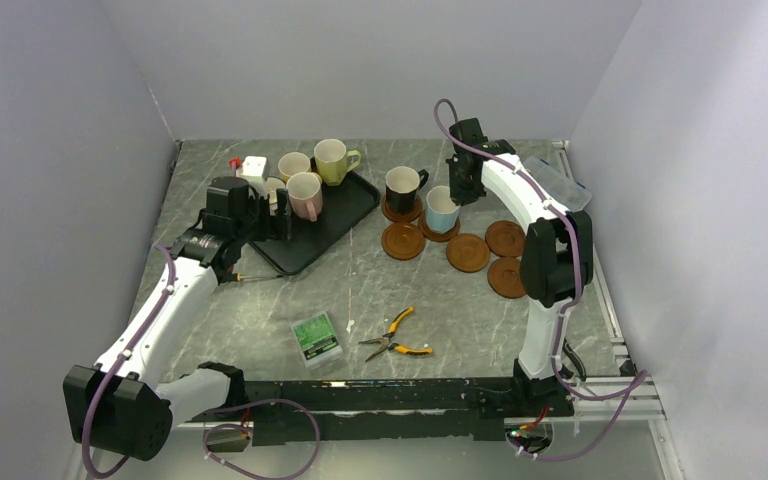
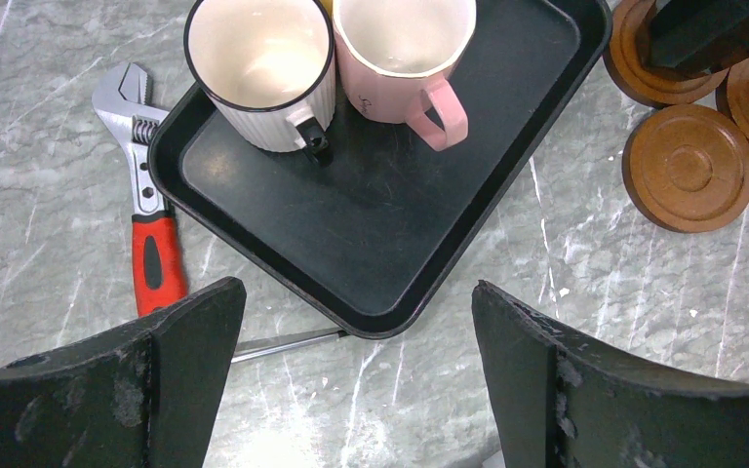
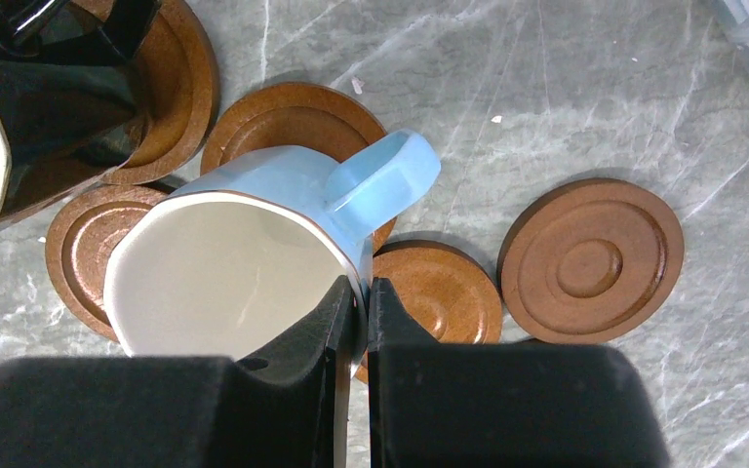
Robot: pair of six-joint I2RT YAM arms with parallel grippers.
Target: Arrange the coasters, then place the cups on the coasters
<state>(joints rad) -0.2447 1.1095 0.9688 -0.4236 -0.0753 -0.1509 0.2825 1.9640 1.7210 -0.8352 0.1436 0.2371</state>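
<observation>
Four cups [image 2: 400, 54] are waiting at the tray [image 2: 371, 224] ahead of your spread left gripper [image 2: 354, 297] while your right gripper [image 3: 356, 302] is pinching the light blue cup [image 3: 244, 195] by its rim over a coaster [image 3: 283, 112], beside the seated black cup [image 1: 401, 188].

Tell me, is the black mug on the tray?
No, the black mug stands on a coaster, right of the tray.

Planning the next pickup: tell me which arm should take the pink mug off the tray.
Left. The left pincer hangs open just short of the black tray, pink mug straight ahead; the right pincer is shut on the rim of the light blue mug, over the coasters.
</observation>
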